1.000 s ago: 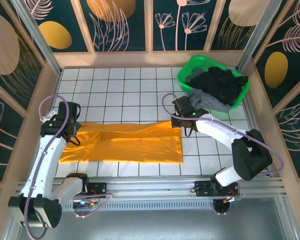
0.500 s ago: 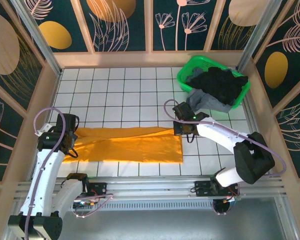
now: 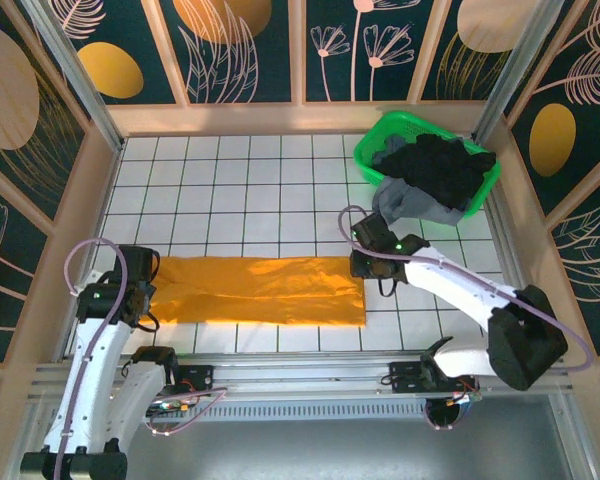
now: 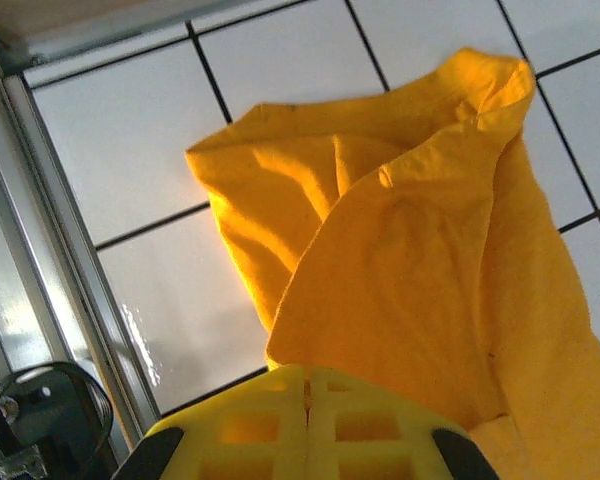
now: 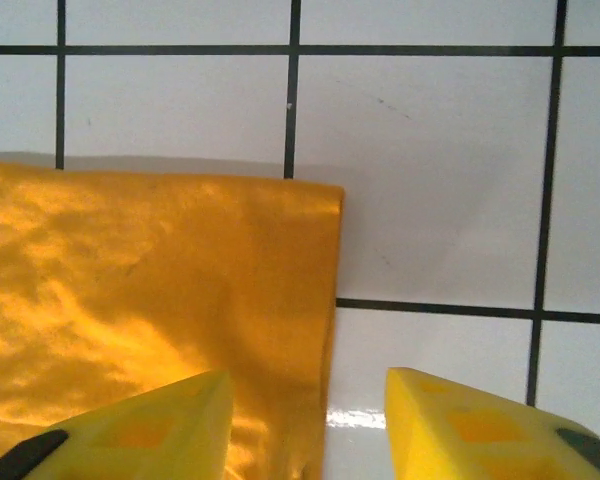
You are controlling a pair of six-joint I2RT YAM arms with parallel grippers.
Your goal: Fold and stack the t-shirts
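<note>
Left gripper [image 4: 306, 388]: clenched on the left end of the mustard-orange t-shirt [image 3: 260, 290]. Cloth bunches up at the closed fingers and fans out in folds beyond them.
Right gripper [image 5: 308, 390]: released, fingers apart with nothing between them. It is low over the shirt's far right corner, one finger above cloth and the other above bare tile.
Shirt position: a long narrow band running left to right across the near part of the tiled table [image 3: 240, 190], between the two grippers. It lies flat with a square edge at the right end and is rumpled and lifted at the left.
Other shirts: the black and grey t-shirts [image 3: 435, 175] are heaped in the green basket [image 3: 365, 155] at the far right, with grey cloth spilling over its near rim.
Handling: it looks light, limp and easily creased. It will likely sag between any two held points and drag on the tiles, and its layers may slide apart.
Where to hold: probably the corners of each short end, pinching through every layer and keeping the band taut.
</note>
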